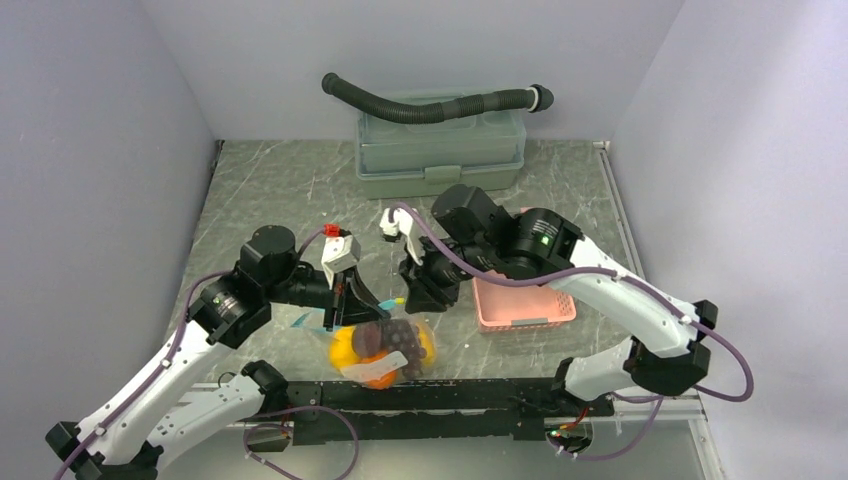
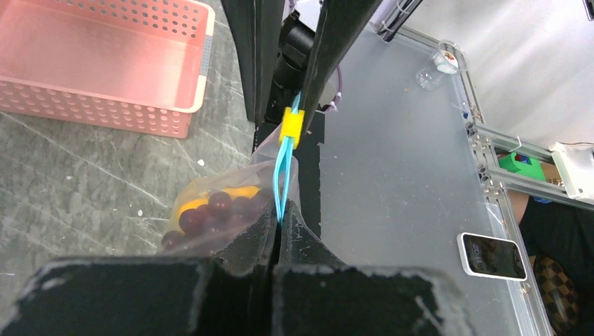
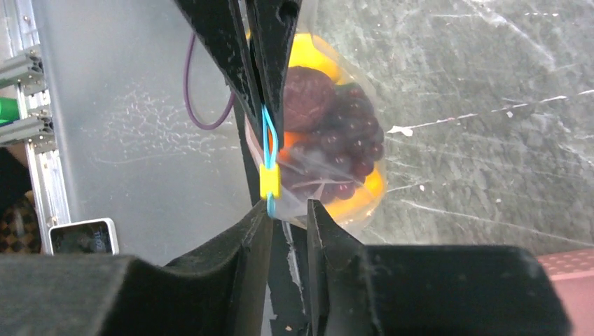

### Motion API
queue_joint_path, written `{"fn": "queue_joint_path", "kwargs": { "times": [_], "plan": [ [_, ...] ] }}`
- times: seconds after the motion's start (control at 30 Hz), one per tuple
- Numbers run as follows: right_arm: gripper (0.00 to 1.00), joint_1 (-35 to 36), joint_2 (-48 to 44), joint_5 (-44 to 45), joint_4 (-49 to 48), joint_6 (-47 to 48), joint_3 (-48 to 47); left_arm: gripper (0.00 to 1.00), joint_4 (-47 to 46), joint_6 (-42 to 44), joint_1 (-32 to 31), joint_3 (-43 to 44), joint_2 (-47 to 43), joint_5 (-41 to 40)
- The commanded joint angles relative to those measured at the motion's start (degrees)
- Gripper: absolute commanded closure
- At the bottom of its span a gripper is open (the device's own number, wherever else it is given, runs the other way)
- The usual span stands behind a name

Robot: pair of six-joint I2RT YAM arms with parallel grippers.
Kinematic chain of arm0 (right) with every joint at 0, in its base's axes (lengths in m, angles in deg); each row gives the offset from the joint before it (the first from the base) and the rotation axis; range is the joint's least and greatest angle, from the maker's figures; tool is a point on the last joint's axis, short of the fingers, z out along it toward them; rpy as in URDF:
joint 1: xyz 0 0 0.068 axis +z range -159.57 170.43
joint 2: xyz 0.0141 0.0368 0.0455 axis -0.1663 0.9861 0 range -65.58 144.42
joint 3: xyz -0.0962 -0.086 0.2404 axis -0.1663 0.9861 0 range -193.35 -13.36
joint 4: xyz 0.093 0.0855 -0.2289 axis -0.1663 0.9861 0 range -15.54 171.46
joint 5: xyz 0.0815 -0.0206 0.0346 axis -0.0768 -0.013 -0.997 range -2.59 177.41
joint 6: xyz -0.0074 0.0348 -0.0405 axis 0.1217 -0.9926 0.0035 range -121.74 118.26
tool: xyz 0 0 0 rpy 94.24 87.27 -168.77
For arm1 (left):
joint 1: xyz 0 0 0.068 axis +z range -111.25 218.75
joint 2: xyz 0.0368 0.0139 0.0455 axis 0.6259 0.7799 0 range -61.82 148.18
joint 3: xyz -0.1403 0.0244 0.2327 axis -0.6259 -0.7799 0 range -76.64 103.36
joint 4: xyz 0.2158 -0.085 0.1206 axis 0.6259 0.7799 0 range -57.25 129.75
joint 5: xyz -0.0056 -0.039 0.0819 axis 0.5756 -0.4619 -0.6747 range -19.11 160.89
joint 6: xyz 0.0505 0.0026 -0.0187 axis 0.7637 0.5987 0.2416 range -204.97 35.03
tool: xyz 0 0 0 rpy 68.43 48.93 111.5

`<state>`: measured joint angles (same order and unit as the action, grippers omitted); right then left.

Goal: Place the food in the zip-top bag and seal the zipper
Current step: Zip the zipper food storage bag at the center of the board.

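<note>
The clear zip-top bag point(image 1: 385, 352) hangs just above the table's front edge, between both grippers. Inside is the food: a dark grape bunch point(image 3: 343, 140), yellow pieces point(image 1: 345, 348) and an orange one point(image 1: 380, 378). My left gripper point(image 2: 281, 215) is shut on the teal zipper point(image 2: 282, 168), pinching it partway along. A yellow slider point(image 2: 291, 126) sits on the strip near one end. My right gripper point(image 3: 288, 206) stands slightly open. The bag's corner and the zipper's end point(image 3: 270, 204) lie in the gap, beside its left finger point(image 3: 256, 227).
An empty pink basket point(image 1: 525, 305) stands right of the bag, under the right arm. A green lidded box point(image 1: 440, 150) with a black hose point(image 1: 430, 105) on top is at the back. A phone point(image 2: 490, 255) lies on the grey shelf below the table edge.
</note>
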<state>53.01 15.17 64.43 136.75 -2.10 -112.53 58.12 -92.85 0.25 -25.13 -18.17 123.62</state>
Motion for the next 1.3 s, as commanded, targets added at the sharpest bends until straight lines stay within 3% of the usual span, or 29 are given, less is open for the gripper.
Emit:
{"fn": "queue_joint_path", "kwargs": {
  "times": [0.0, 0.1, 0.37, 0.77, 1.27],
  "plan": [
    [0.69, -0.4, -6.7, 0.6, -7.3, 1.7, 4.0, 1.00, -0.7, 1.2, -0.3, 1.3, -1.6, 2.1],
    [0.58, -0.5, -10.0, -0.8, -11.9, 2.9, 8.0, 1.00, -1.1, 0.8, -0.2, 1.4, -1.7, 2.2],
    [0.50, -0.5, -19.6, -4.0, -25.6, 5.8, 21.5, 1.00, -2.1, -0.6, -0.2, 1.3, -2.2, 2.1],
    [0.47, -0.4, -25.1, -5.5, -42.0, 7.0, 32.3, 1.00, -3.5, -1.8, -0.2, 1.4, -2.4, 3.0],
    [0.49, -0.2, -22.8, -7.4, -47.3, 5.3, 35.8, 1.00, -4.8, -2.7, -0.3, 1.8, -2.9, 2.1]
  ]
}}
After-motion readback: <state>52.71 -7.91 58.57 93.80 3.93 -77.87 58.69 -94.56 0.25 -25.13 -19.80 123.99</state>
